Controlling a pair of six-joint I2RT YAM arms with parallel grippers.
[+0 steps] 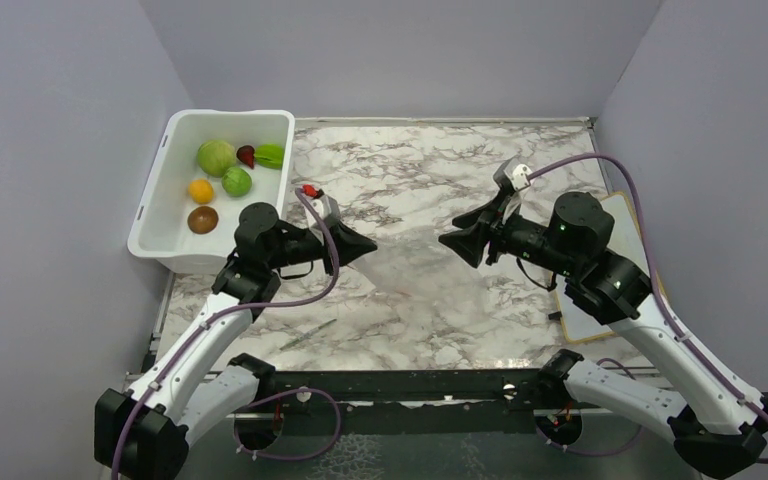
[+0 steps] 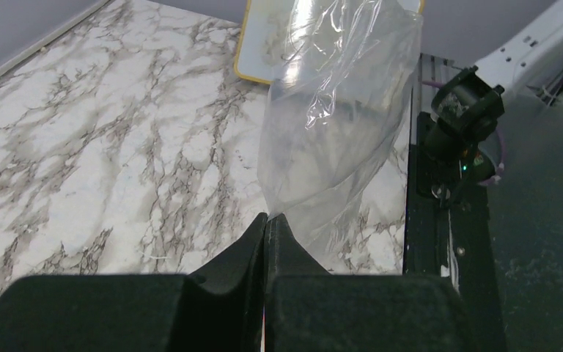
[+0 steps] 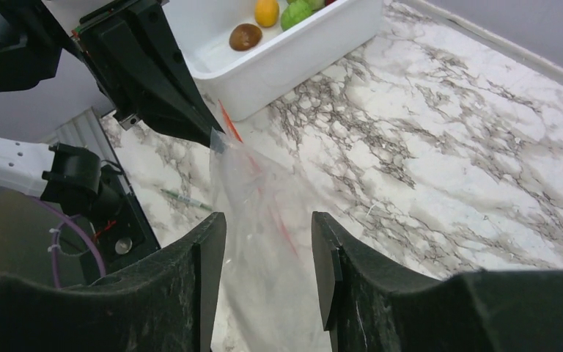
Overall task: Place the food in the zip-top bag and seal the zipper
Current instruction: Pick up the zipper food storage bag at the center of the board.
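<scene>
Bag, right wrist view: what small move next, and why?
Probably close the right gripper on the bag. Its jaws stand open with the film loose between them, while the left gripper is shut on the bag's edge. The food all lies in the tub.

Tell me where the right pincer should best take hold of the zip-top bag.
Probably the zipper edge, at the end away from the corner the left pincer pinches. The zip-top bag hangs as a thin sheet between the arms, inside the right pincer's open jaws, so closing from the robot's right, one jaw on each face, suits it.
</scene>
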